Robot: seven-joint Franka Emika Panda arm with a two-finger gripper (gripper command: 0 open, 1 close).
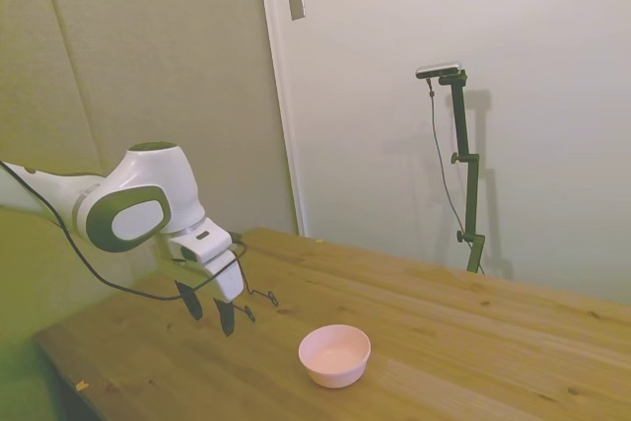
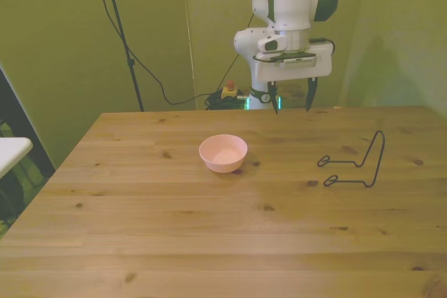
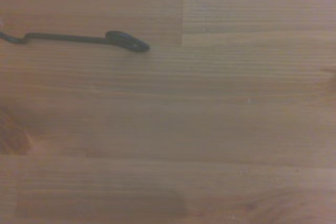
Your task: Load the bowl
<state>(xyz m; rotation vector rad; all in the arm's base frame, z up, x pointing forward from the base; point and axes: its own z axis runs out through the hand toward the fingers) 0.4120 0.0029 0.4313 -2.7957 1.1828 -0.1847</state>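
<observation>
— What stands around the table [image 2: 209, 242]?
— Fabric-like wall panels [image 1: 148, 66] (olive-tinted in this light) beside a plain white wall [image 1: 513, 46], which carries a small grey plate [image 1: 296, 2].
— And the table itself?
— Wooden planks with dark knots. A white ledge [image 2: 10, 150] shows at the front view's left edge.

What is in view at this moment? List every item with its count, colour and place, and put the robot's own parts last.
bowl: one, pale pink, upright on the table, left of centre in the front view, nothing visible inside it.
wire rack: one, thin black, standing on the table toward the front view's right, apart from the bowl.
table: one, light wood with knots, carrying both items.
wall plate: one, grey, on the pale wall in the side view.
arm: one, white with grey panels.
tool: one, dark fingers open, hanging above the table's far edge, holding nothing.
</observation>
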